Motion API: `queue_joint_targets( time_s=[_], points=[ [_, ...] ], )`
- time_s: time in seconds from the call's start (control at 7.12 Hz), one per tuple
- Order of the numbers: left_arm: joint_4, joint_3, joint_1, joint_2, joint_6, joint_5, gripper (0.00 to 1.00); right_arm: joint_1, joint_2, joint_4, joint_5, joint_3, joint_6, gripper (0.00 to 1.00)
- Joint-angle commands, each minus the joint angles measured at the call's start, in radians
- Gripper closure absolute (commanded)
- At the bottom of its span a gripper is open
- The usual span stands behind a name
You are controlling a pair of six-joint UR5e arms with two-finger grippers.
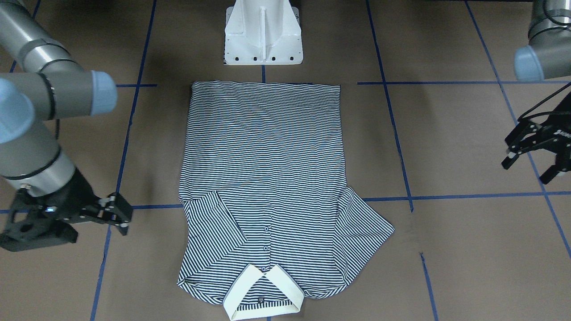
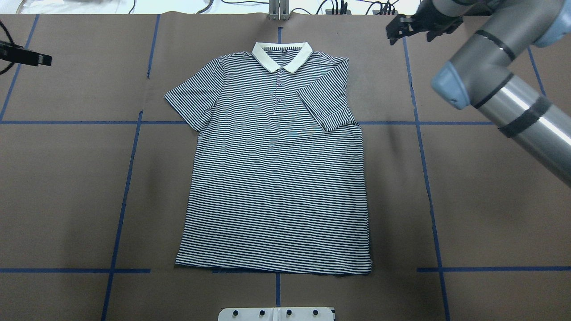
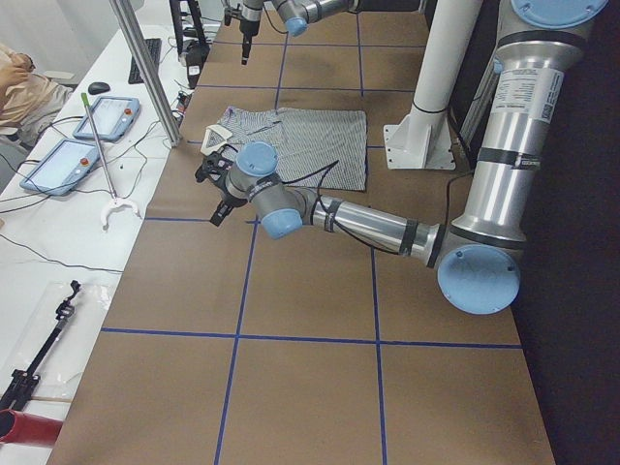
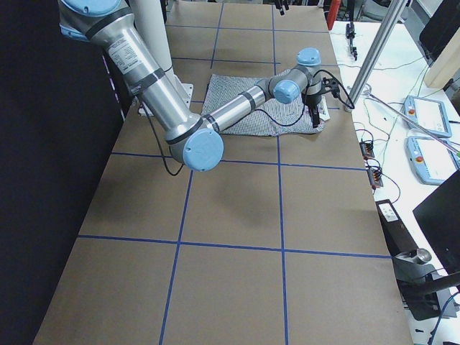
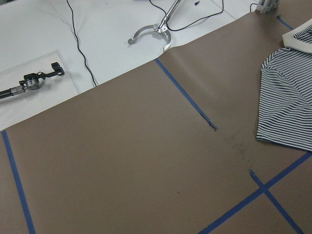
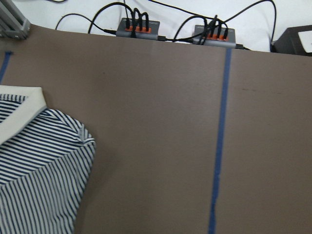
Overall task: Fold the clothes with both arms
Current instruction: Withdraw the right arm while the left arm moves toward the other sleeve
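**Garment.** The shirt [image 2: 276, 178] lies flat and front up at the middle of the table [image 2: 482, 214], between the two arms. Its collar [image 2: 282, 55] points away from the robot. Its hem [image 2: 272, 266] lies near the white pedestal [image 1: 263, 33] without touching it. The buttons [image 2: 279, 84] run in a straight line down from the collar. The folded sleeve [image 2: 328, 107], on the robot's right, is turned inward and rests on the chest. The spread sleeve [image 2: 192, 100], on the robot's left, lies out flat on the table. The body of the shirt shows only shallow wrinkles.

**Left gripper.** The left gripper [image 1: 526, 171] hangs over the table well apart from the shirt, out to the side of the spread sleeve. Its fingers stand apart and hold nothing.

**Right gripper.** The right gripper [image 2: 411, 38] hangs near the far edge of the table, off to the side of the collar and clear of the cloth. In the overhead view its fingers stand apart and hold nothing.

**Wrist views.** The left wrist view takes in the edge of the spread sleeve and the brown table surface. The right wrist view takes in part of the collar and the shoulder on the folded side.

**Surface.** Blue tape lines [image 2: 426, 178] mark the table in a grid, and the shirt lies across one of them.
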Motion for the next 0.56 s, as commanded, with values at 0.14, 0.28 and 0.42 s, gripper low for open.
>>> queue_joint_targets(
  time_s=[0.14,0.28,0.42],
  points=[
    [0.005,0.196,0.233,-0.209,-0.322,0.296,0.29,0.149,-0.151,0.004,0.141,0.052,-0.221,0.00],
    [-0.003,0.285,0.272,-0.265,-0.330,0.364,0.29,0.149,-0.161,0.004,0.139,0.061,-0.222,0.00],
    [-0.005,0.345,0.290,-0.308,-0.329,0.398,0.29,0.149,-0.161,0.004,0.139,0.061,-0.222,0.00]
  ],
)
